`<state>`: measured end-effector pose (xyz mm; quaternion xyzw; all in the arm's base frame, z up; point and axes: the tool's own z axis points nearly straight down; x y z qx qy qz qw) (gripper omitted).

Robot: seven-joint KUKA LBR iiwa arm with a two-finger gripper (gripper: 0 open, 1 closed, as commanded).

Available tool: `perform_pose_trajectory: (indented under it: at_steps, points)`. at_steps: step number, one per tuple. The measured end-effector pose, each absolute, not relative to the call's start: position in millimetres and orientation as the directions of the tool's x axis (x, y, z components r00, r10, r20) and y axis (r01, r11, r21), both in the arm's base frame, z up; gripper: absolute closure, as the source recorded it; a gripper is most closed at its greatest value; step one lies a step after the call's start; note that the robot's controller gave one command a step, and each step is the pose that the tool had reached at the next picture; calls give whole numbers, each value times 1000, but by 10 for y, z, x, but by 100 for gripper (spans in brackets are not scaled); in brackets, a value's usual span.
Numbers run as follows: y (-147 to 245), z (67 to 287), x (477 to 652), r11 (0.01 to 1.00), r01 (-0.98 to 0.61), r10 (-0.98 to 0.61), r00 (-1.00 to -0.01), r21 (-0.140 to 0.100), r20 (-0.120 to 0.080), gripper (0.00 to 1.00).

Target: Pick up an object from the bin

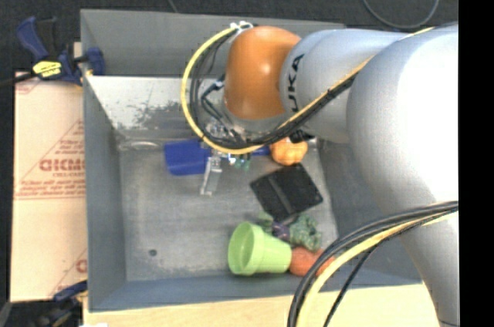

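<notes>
the bin [104, 187] has grey metal walls that slope in to a flat, scuffed floor, and the left half of that floor is mostly bare. the first thing on it is a blue block [185, 157], lying flat near the foot of the far wall. just to its right the gripper [209, 180] hangs low over the floor, close beside the block's right end. whether it touches the block, and whether it is open or closed, i cannot tell. nothing shows held in it, so the pick seems to be at the approach step, with the blue block the likeliest target.

the next move would call for a small shift left to centre on the block, then a straight descent. there is open floor in front of the block and to its left, but the far wall is close behind it. further right lie a green cup [255, 250] on its side, a black flat piece [285, 190] and a small orange ball [287, 153], all apart from the block.
</notes>
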<state>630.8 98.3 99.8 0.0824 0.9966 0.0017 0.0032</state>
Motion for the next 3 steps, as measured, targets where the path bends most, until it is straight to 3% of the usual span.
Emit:
perform_pose_trajectory:
  at_steps: [1, 2, 3]
  points:
    - [56, 729, 6432, 1000, -11, -11, -999, 4, -30, 0]
    - [823, 718, 6323, 973, 231, 231, -973, 10, -14, 100]
    - [822, 719, 6323, 973, 231, 231, -973, 10, -14, 100]
